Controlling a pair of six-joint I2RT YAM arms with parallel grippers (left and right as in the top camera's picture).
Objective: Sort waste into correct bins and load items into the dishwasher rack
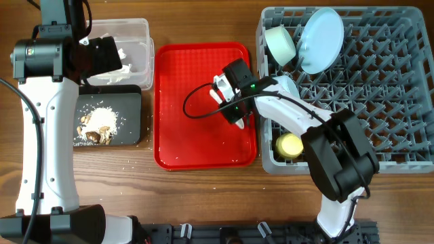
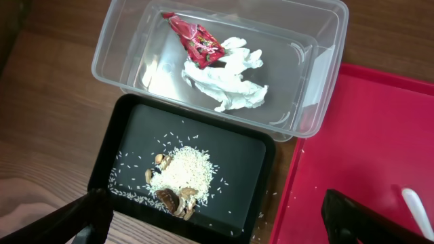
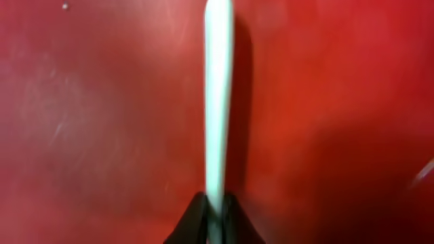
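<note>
The right tool [image 3: 215, 215] pinches the white utensil [image 3: 218, 102] near its middle over the red tray [image 3: 102, 135], it may swing or slip out. The left tool [image 2: 217, 215] gapes wide, empty.

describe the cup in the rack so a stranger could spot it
Find the big grey pegged rack on the right. The cup sits in its near-left corner. It is small and yellow, unlike the pale blue plate and greenish bowl at the far edge.
</note>
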